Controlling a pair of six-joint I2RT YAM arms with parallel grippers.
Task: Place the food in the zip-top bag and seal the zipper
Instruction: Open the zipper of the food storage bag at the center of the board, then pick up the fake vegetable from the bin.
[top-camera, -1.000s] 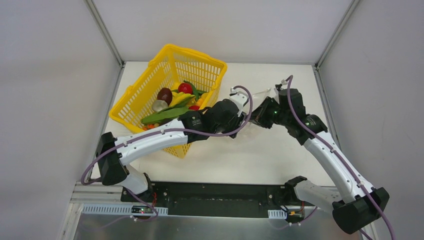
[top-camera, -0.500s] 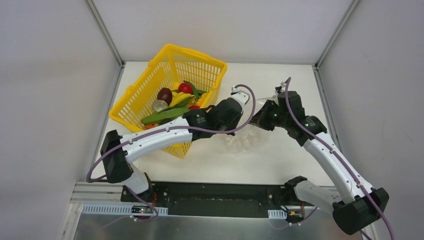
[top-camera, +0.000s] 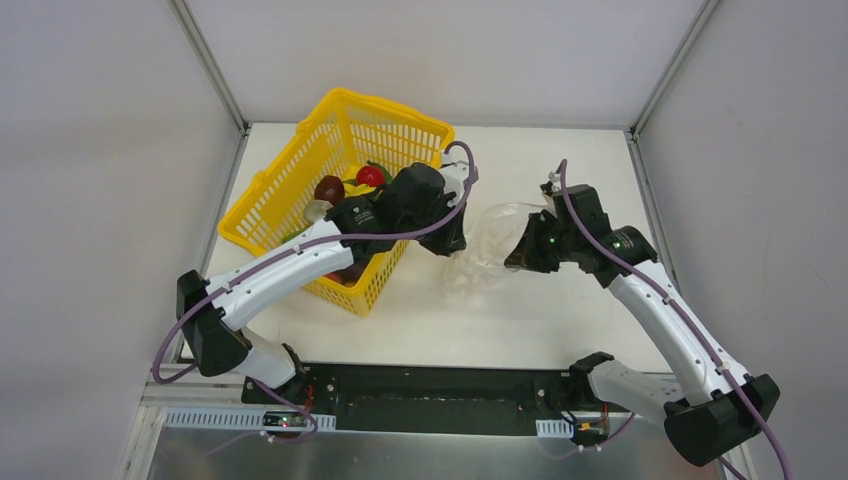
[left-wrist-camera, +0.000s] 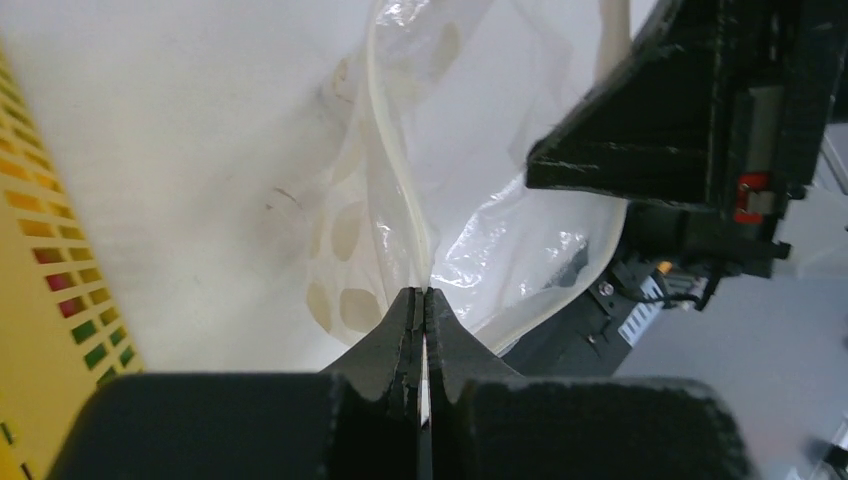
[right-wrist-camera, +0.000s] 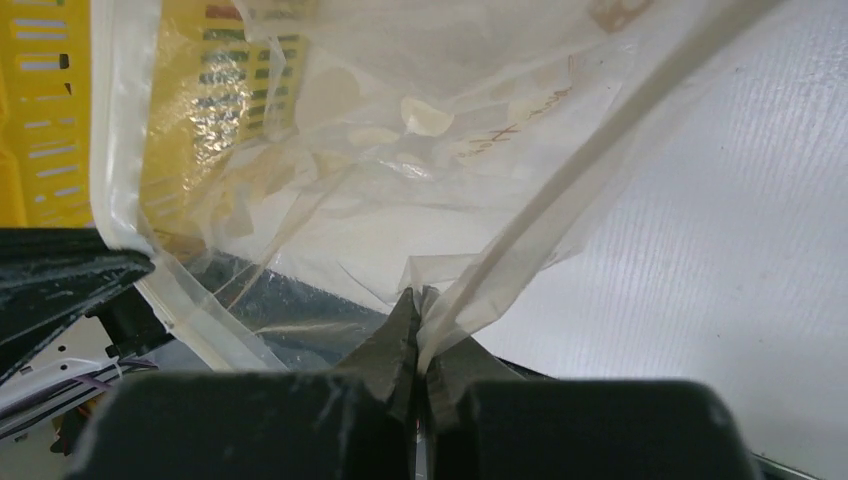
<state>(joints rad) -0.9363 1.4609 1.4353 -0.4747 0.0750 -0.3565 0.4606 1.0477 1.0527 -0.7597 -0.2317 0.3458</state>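
Note:
The clear dotted zip-top bag (top-camera: 482, 255) hangs open between my two grippers just above the table, right of the basket. My left gripper (top-camera: 452, 238) is shut on one side of the bag's mouth edge (left-wrist-camera: 400, 190); in the left wrist view the zipper strip runs up from the closed fingertips (left-wrist-camera: 424, 296). My right gripper (top-camera: 520, 252) is shut on the opposite mouth edge (right-wrist-camera: 560, 190); the bag (right-wrist-camera: 400, 130) spreads out ahead of it. The food (top-camera: 345, 195), red, dark purple, yellow and green pieces, lies in the yellow basket. No food shows inside the bag.
The yellow mesh basket (top-camera: 300, 150) stands at the back left, tilted, partly under my left arm; its wall shows in the right wrist view (right-wrist-camera: 50, 100) through the bag. White walls enclose the table on three sides.
My left gripper has shut on its bag edge and moved up a little. The right gripper moved down and sideways, so the bag's mouth has been pulled wide open.

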